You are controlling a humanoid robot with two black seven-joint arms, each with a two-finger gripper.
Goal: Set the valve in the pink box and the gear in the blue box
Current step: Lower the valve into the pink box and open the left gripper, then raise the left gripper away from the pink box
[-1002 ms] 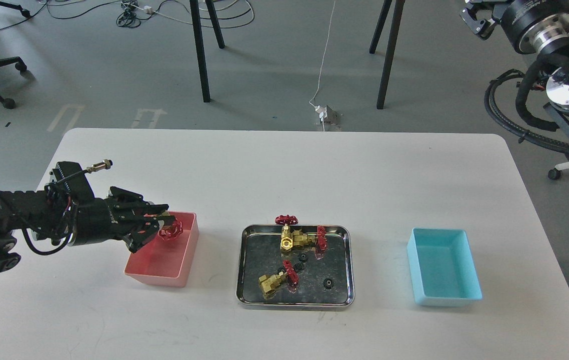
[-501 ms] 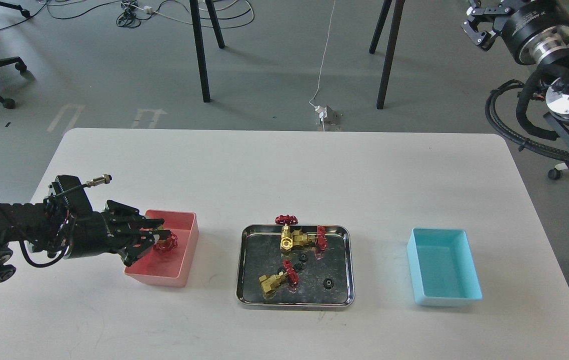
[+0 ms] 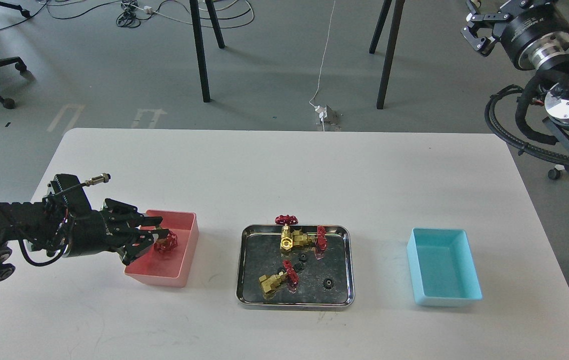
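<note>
The steel tray (image 3: 244, 270) sits nearest on the white table (image 3: 284, 165), holding three valves and a few black gears (image 3: 328, 283), sorting stock within reach of both arms. Left of it, the left tool (image 3: 157, 240) reaches over the pink box (image 3: 184, 260), clamped on a valve (image 3: 166, 241) whose red handwheel hangs low inside the box, seemingly ready for release. The blue box (image 3: 444, 267) lies right of the tray, with nothing seen inside. Farther off, the right tool (image 3: 477, 32) is raised over the grey floor; I cannot tell its fingers' state. Cables, stand legs and a chair lie beyond.
</note>
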